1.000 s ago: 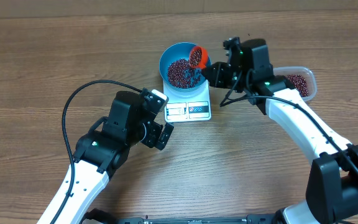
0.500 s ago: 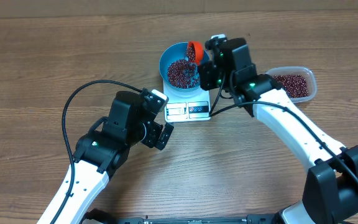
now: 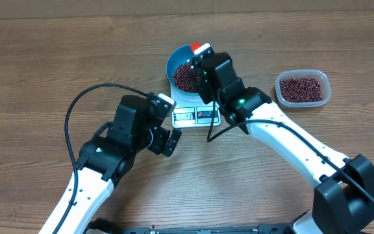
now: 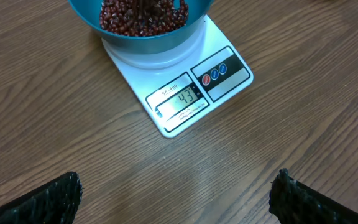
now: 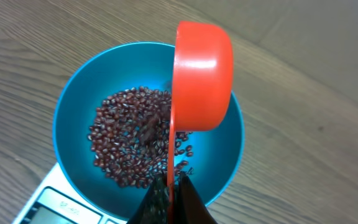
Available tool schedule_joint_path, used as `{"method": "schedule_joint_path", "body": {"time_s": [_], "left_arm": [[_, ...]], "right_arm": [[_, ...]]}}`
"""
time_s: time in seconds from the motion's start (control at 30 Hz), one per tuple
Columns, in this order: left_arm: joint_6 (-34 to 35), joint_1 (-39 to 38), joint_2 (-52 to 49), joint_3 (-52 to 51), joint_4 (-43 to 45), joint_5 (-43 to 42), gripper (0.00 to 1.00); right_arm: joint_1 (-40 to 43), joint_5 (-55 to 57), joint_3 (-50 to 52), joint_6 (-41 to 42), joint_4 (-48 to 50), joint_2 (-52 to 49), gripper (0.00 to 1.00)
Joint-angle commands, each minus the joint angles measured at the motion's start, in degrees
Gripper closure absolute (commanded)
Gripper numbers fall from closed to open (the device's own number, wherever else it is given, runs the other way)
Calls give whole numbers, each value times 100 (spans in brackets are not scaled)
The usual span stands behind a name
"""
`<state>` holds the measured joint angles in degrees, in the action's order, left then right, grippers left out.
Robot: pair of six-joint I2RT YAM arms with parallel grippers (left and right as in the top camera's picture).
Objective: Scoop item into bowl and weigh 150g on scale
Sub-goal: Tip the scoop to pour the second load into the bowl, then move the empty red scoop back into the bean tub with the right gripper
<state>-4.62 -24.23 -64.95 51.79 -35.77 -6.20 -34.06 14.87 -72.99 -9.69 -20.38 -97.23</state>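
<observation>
Overhead, a wood-grain table (image 3: 37, 58) carries two white-and-black robot arms. The right arm (image 3: 284, 140) reaches in across the scale toward the blue bowl, while the left arm (image 3: 102, 162) sits back from the scale, a black cable (image 3: 76, 107) looping beside it. At the right of the table, well apart from the scale, stands a clear plastic tub (image 3: 327, 91) partly filled with dark red-brown beans. The white scale (image 4: 229, 81) lies on the table with the blue bowl (image 5: 73, 112) set on its platform. In the right wrist view, the right gripper (image 5: 173, 198) is clenched on the thin handle of a red scoop (image 5: 202, 78), which is turned on its side above the bowl's far half. The left gripper (image 4: 178, 202) hangs released and empty just in front of the scale, its dark fingertips (image 4: 48, 199) wide apart at the frame's lower corners. A loose heap of beans (image 5: 129, 137) covers the bowl's floor, a few blurred beside the scoop. The scale's small display (image 4: 180, 101) shows digits.
</observation>
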Motion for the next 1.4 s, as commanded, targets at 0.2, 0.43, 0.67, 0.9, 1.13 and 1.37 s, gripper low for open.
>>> {"method": "schedule_joint_path", "body": {"time_s": [0.2, 0.43, 0.67, 0.9, 1.13, 1.37], "left_arm": [[37, 22, -31, -28, 0, 39, 0], [37, 22, -31, -28, 2, 39, 0], [37, 22, -31, -28, 2, 39, 0], [37, 22, -31, -28, 2, 39, 0], [37, 22, -31, -28, 0, 39, 0], [37, 22, -31, -28, 0, 39, 1]], "right_arm": [[-179, 686, -146, -212, 20, 188, 96], [-131, 330, -162, 79, -4, 378, 96], [382, -435, -247, 599, -407, 811, 96], [1561, -1344, -254, 817, -1176, 1545, 96], [2859, -1497, -251, 304, -2190, 1945, 96], [3753, -1502, -133, 83, -2767, 1696, 96]]}}
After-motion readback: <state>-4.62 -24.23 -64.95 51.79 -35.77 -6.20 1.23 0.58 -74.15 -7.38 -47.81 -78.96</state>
